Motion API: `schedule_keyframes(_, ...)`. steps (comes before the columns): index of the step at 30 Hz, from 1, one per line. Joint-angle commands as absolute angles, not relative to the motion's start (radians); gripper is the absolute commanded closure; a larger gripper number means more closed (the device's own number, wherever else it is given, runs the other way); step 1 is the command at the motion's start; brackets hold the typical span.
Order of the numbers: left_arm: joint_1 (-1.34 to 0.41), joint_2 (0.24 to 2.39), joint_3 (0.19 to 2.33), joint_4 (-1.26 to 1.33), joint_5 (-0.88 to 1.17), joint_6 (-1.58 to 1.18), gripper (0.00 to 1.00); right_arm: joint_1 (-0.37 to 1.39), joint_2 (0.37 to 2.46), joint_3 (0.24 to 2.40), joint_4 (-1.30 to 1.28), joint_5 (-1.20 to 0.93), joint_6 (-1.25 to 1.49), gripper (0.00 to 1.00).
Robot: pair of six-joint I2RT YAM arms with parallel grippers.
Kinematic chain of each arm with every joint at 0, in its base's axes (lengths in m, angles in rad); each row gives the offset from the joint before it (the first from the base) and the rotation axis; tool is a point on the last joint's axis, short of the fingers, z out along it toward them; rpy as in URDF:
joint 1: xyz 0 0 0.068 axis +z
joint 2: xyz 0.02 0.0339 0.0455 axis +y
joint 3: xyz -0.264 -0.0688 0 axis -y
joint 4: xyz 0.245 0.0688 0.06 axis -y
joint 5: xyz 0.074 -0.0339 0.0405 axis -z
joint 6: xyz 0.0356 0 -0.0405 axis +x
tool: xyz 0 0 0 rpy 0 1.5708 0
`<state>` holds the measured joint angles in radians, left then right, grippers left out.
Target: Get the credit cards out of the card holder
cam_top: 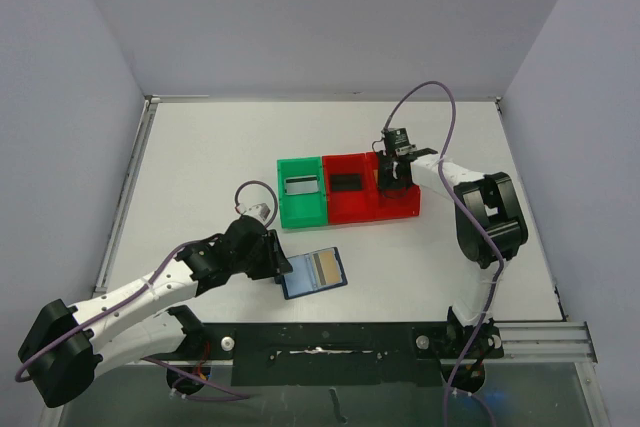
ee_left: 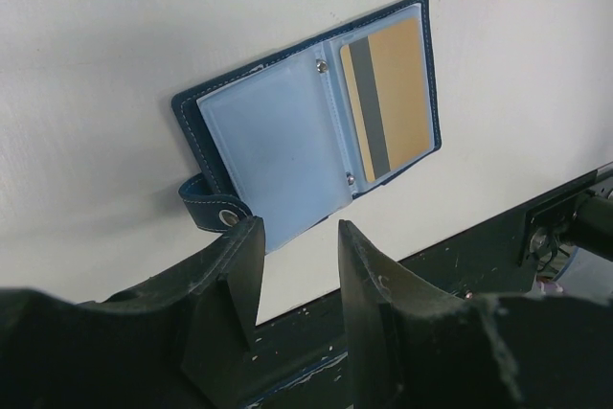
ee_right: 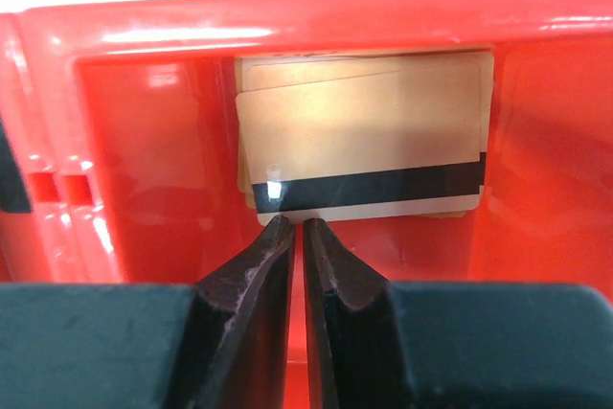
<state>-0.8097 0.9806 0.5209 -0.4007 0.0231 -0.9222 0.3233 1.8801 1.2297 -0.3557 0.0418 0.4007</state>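
The left arm stretches low across the bench [cam_top: 200, 147]. The left gripper [ee_left: 297, 232] is half open and empty, at the 9 o'clock edge of the open card holder [ee_left: 278, 141], which holds a gold card [ee_left: 393, 93]. The right arm reaches over the red bin [ee_right: 287, 21] at the 3 o'clock end of the row. The right gripper [ee_right: 292, 224] is nearly closed and empty, just above the stacked credit cards [ee_right: 364, 155].

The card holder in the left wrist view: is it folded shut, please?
No, the card holder lies spread open, a gold card with a grey stripe showing in one pocket.
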Motion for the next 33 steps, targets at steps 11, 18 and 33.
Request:
schedule_keyframes(11,-0.806,0.962,0.559,-0.385,0.010,-0.914,0.65,0.334,1.915,1.269,-0.326,0.103,0.419,0.86)
schedule_keyframes(18,-0.806,0.955,0.559,-0.387,0.008,-0.917,0.65,0.334,1.906,1.295,-0.343,0.117,0.414,0.84)
schedule_keyframes(33,-0.807,0.958,0.563,-0.380,0.010,-0.918,0.65,0.332,1.869,1.340,-0.400,0.132,0.391,0.79)
